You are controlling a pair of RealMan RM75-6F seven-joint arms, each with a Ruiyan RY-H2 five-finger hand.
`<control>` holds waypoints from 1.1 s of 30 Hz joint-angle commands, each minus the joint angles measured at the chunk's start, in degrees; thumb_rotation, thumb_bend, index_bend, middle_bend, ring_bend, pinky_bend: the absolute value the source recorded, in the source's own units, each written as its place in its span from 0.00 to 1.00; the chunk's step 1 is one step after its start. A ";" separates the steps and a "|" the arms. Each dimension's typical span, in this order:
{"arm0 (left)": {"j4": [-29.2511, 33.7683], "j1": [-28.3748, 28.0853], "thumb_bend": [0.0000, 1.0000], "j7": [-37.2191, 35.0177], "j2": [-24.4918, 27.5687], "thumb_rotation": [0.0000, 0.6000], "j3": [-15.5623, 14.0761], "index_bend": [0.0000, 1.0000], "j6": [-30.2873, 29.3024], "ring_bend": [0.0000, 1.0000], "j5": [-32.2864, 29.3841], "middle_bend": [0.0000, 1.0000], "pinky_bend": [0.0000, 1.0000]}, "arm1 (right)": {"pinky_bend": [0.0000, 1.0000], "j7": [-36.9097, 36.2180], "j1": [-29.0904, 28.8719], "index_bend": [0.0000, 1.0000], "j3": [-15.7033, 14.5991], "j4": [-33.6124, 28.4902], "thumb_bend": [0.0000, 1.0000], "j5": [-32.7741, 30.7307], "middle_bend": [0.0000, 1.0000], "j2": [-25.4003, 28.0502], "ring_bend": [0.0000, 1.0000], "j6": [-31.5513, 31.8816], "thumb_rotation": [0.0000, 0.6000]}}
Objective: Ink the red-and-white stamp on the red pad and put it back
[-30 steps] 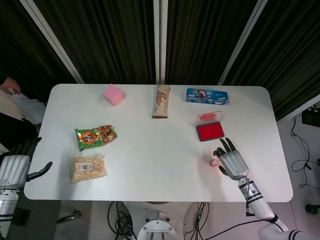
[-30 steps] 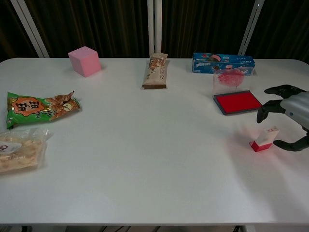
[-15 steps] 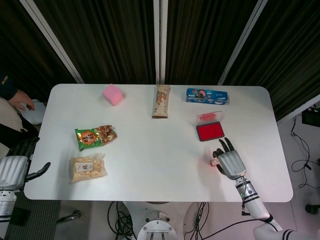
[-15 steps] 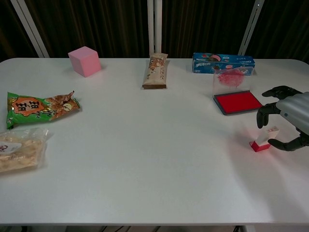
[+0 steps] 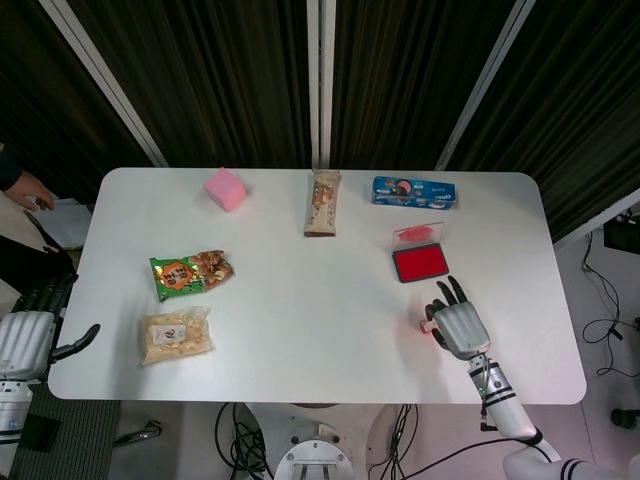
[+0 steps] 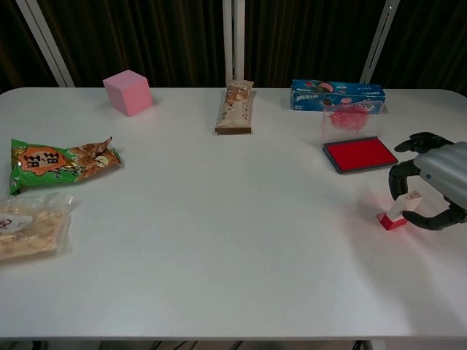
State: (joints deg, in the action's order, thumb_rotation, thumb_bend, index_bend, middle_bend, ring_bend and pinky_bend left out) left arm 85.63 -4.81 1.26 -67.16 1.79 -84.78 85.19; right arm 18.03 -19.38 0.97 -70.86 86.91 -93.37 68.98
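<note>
Chest view: right hand [image 6: 436, 182] fingers [image 6: 398, 180] curled around stamp [image 6: 398, 209] | contact unclear | bare table [image 6: 241, 240] leftward

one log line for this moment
phase: grasping | right robot hand: fingers around stamp, stamp on table | red pad: lid open | left robot hand: idle

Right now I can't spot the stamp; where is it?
The stamp stands on the table's right side in both views, just in front of the red pad, between the right hand's curled fingers.
</note>
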 commanded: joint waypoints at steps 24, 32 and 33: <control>-0.95 0.16 0.15 -1.01 -0.18 0.02 0.06 0.08 0.03 0.12 -0.03 0.12 0.20 | 0.00 0.12 -0.39 0.61 0.29 1.37 0.27 -0.69 0.53 -1.26 0.16 0.49 1.00; -0.69 0.25 0.15 -1.05 0.19 0.02 0.11 0.08 -0.10 0.12 -0.03 0.12 0.20 | 0.00 -2.59 -1.30 0.61 2.80 -2.97 0.27 -1.93 0.53 2.28 0.16 0.73 1.00; -0.67 0.23 0.15 -1.07 0.21 0.02 0.12 0.08 -0.05 0.12 -0.04 0.12 0.20 | 0.00 -2.76 -1.85 0.61 3.70 -3.92 0.27 -2.57 0.53 3.20 0.16 0.21 1.00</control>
State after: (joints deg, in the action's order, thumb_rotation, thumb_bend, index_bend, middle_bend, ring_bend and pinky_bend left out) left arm 84.95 -4.58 0.18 -66.96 1.91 -84.82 85.14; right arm 15.87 -20.50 3.42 -73.42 85.22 -91.48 69.67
